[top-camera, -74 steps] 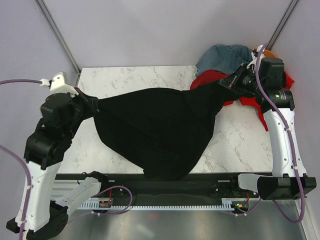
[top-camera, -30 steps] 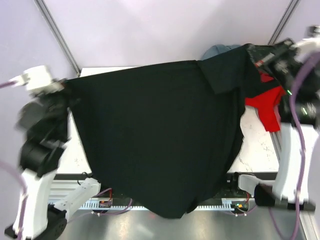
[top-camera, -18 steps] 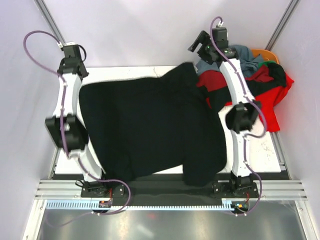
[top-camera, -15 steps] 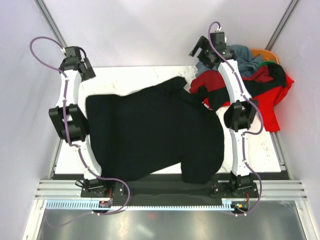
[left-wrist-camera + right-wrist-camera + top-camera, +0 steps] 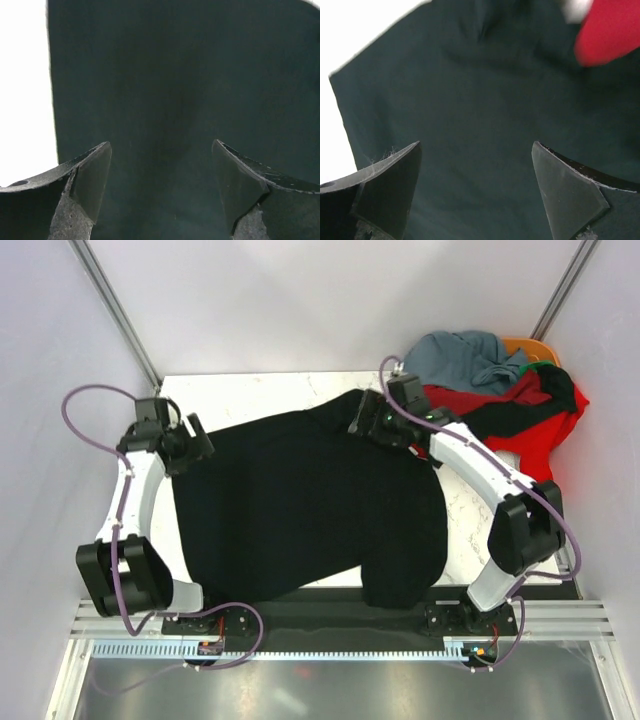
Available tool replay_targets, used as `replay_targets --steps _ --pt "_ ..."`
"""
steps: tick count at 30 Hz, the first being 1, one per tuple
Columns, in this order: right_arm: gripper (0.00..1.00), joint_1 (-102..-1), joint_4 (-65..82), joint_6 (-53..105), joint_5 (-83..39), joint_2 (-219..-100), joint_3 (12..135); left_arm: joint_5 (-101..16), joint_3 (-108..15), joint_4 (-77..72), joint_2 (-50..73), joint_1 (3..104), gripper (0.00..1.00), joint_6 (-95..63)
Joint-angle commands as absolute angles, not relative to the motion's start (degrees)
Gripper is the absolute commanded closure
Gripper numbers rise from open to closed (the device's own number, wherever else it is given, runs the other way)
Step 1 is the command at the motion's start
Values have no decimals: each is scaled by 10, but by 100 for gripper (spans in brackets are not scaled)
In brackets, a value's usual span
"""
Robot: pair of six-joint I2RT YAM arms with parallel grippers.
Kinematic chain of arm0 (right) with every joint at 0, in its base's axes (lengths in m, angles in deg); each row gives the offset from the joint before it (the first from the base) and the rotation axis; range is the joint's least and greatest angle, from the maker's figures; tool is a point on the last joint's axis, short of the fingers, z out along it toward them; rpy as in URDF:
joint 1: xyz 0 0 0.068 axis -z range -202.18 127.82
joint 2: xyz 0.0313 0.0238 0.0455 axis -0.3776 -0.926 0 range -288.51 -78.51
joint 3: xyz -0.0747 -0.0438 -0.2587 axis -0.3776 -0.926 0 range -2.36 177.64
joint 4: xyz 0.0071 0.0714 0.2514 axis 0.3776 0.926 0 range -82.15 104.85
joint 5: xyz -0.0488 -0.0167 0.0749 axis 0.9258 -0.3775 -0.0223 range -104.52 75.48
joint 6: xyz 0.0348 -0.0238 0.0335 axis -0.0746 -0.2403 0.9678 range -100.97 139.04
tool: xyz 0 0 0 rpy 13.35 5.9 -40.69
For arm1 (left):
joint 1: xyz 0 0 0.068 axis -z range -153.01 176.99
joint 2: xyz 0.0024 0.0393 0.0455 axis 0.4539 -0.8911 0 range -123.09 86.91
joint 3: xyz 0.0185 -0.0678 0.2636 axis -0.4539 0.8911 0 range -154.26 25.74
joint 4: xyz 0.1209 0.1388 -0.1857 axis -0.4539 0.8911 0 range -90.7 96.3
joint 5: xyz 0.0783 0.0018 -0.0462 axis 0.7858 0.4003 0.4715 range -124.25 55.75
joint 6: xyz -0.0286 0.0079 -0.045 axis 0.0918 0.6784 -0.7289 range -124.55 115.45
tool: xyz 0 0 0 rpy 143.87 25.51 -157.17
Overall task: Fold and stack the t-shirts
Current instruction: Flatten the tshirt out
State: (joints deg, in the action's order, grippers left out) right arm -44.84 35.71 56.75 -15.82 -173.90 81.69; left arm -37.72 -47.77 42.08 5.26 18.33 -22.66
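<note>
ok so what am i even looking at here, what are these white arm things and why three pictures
Two robot arms bolted at the near edge of the table, each ending in a two-finger gripper. The wide picture looks down from above; the other two come from cameras on the wrists, so the dark wedges are gripper fingers. A black t-shirt lies spread on it, with a pile of red, grey-blue and other shirts at the far right. The left gripper and right gripper are open over the black shirt, holding nothing.

A black t-shirt (image 5: 175,75) fills the view. Bare white table (image 5: 25,90) shows at 9 o'clock. At 6 o'clock, the left tool (image 5: 161,145) gapes wide over it.
</note>
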Motion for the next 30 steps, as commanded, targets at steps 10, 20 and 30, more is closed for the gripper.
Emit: replay_targets --steps 10,20,30 --pt "2 -501 323 553 -157 -1816 744 -414 -254 320 90 180 14 -339" --pt "2 -459 350 531 -194 -2041 949 -317 -384 297 -138 137 15 -382" --pt "2 -404 424 535 -212 -2296 1331 -251 -719 369 -388 118 16 -355"
